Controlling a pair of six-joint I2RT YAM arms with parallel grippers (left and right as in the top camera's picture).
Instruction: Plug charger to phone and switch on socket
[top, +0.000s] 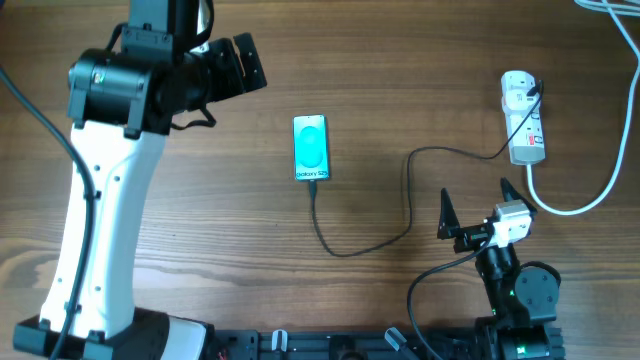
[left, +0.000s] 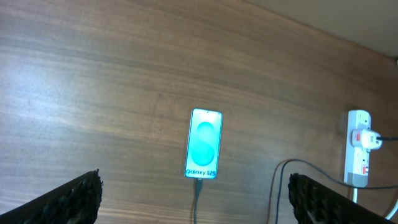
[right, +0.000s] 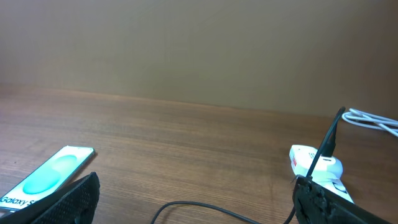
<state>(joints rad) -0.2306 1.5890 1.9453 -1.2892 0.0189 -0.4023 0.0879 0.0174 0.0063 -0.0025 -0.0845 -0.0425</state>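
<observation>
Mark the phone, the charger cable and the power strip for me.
phone (top: 311, 148), overhead view, centre of its teal screen.
charger cable (top: 409, 195), overhead view, upright stretch right of the phone.
power strip (top: 527, 138), overhead view, white body below the plug block.

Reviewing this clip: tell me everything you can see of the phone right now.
The phone is a small, flat, rectangular smartphone lying face up near the middle of the wooden table. Its long axis points toward the robot bases. The screen is lit teal-green with a darker oval shape, and a white band at the near end reads "Galaxy". The thin black charger cable meets the middle of that near edge and looks plugged in. Nothing else touches the phone.
</observation>
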